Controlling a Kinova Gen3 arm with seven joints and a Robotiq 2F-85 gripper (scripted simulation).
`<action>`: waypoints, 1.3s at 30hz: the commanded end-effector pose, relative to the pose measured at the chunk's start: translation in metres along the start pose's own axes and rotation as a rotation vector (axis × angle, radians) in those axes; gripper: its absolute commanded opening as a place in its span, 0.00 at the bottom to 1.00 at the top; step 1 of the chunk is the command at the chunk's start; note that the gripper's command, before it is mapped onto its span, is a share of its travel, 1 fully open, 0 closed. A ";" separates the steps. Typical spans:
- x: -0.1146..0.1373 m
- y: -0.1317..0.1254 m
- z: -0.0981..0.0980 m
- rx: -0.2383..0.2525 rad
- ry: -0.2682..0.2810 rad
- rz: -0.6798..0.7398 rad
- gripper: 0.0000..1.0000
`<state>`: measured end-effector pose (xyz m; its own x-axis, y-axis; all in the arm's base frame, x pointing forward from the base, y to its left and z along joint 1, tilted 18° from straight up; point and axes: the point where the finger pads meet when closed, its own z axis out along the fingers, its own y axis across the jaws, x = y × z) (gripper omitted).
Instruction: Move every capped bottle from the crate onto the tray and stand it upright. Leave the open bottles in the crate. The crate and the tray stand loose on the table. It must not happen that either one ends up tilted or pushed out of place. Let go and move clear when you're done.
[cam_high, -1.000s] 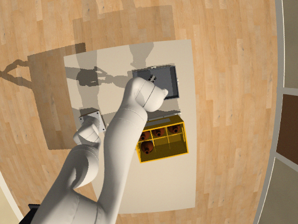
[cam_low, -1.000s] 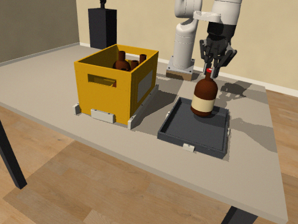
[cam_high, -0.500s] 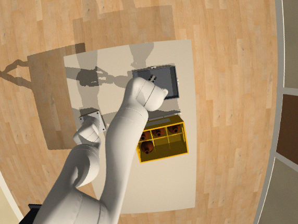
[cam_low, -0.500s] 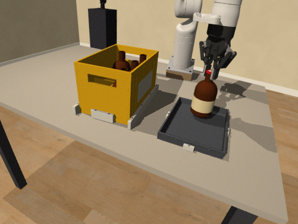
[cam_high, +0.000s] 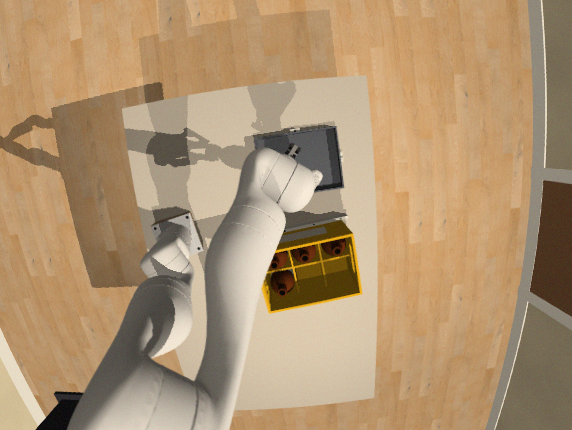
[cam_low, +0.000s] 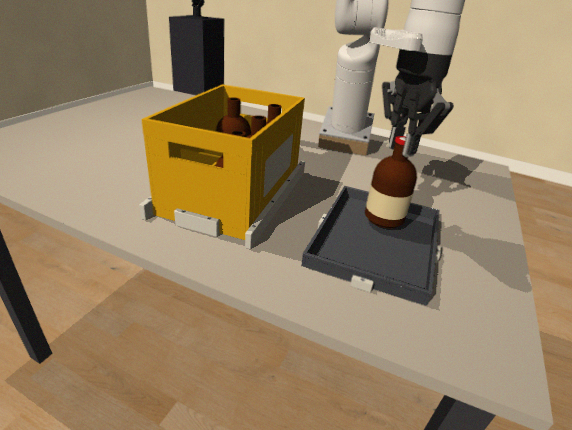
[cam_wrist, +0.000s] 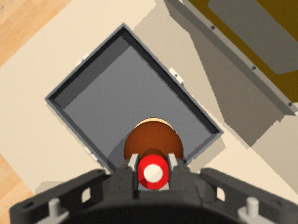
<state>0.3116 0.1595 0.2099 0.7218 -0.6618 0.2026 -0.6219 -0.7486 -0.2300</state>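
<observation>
Top: arm hides the gripper; tray (cam_high: 330, 150) sits beside the crate (cam_high: 320, 292)
Exterior: gripper (cam_low: 411, 142) clamps the capped bottle (cam_low: 391, 187) by its neck, upright, base at the tray floor
Wrist: red cap (cam_wrist: 153, 172) between the fingers
Placing step; next likely release, lift straight up

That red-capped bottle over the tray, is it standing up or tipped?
Upright: the bottle hangs neck-up, its red cap pinched between the fingers.

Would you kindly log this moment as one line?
gripper: shut on capped bottle | bottle: upright, base in tray | crate: open bottles inside
</observation>
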 end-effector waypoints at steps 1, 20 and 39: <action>0.000 0.000 0.001 -0.001 -0.001 0.000 0.00; 0.000 0.000 0.006 -0.001 -0.001 0.000 0.00; 0.000 0.000 0.007 0.000 0.000 0.000 1.00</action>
<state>0.3134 0.1597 0.2029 0.7221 -0.6616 0.2019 -0.6222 -0.7488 -0.2286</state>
